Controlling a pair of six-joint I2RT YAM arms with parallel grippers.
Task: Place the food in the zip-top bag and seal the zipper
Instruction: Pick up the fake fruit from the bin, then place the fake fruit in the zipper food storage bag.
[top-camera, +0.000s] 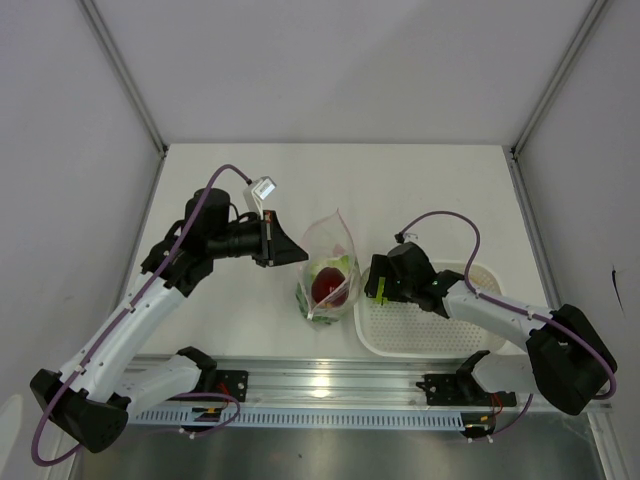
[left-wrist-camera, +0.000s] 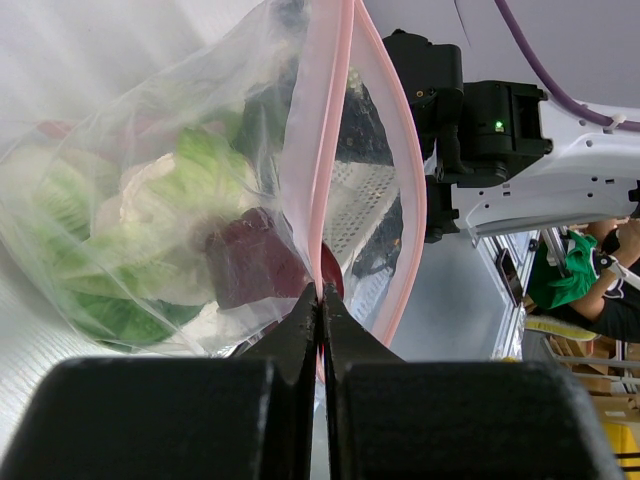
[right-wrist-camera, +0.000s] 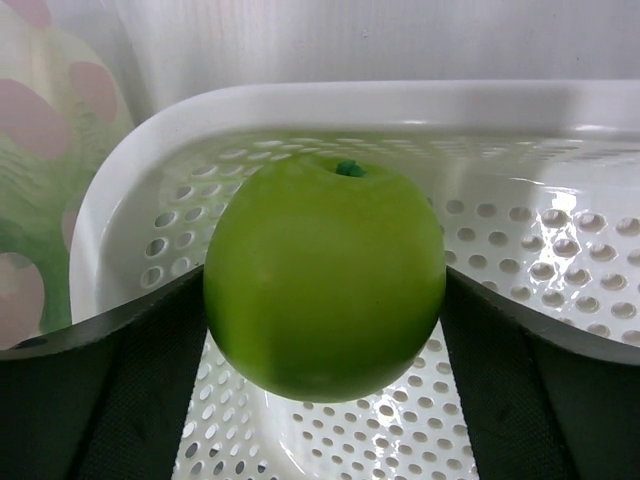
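Main worry here is the handoff into the bag. The right hand (right-wrist-camera: 325, 335) is spread about as wide as it goes, with its fingers just closing on the green apple (right-wrist-camera: 325, 280) down in the white perforated basket (right-wrist-camera: 300, 100). That's a smooth round thing to grip across its fattest part, so I reckon a quick swing could pop it loose and send it rolling.

The left hand (left-wrist-camera: 322, 330) is fully closed, pinching the pink zipper (left-wrist-camera: 330, 150) on one lip of the zip-top bag (top-camera: 330, 262). In the overhead view the bag stands at centre frame, between the two hands and just left of the basket. Only that one lip is held and the mouth gapes as a narrow slit. My guess is the apple could snag the free lip, shove the bag over or tug the strip out of the pinch.

It's also pretty stuffed already, with lettuce (left-wrist-camera: 200, 170) and a dark red apple (left-wrist-camera: 255, 265) inside, so the zipper may not meet afterwards.

The counter (top-camera: 420, 190) is plain white and matte, boxed in by white panels on three sides, with an aluminium rail (top-camera: 330, 385) along the bottom of the frame. At the lower right of the left wrist view there's someone in a green top, beyond the rig.
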